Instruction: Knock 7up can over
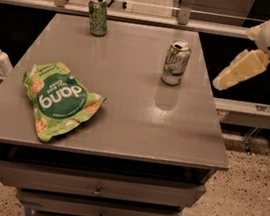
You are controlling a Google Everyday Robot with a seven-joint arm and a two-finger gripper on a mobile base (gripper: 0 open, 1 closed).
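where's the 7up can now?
In the camera view the 7up can stands upright on the table's right rear, right of the darker green can; the gripper hangs beyond the table's right edge, not touching it.

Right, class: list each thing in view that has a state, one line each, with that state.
7up can: upright, not yet knocked over.
Green can: upright.
Chip bag: lying flat.
Pump bottle: upright.
Drawers: shut.
Gripper: raised, right of 7up can, not touching.

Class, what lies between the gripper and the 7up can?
Nothing in the camera view: only a bare strip of table separates the upright 7up can from the gripper, which hangs beyond the table's right edge.
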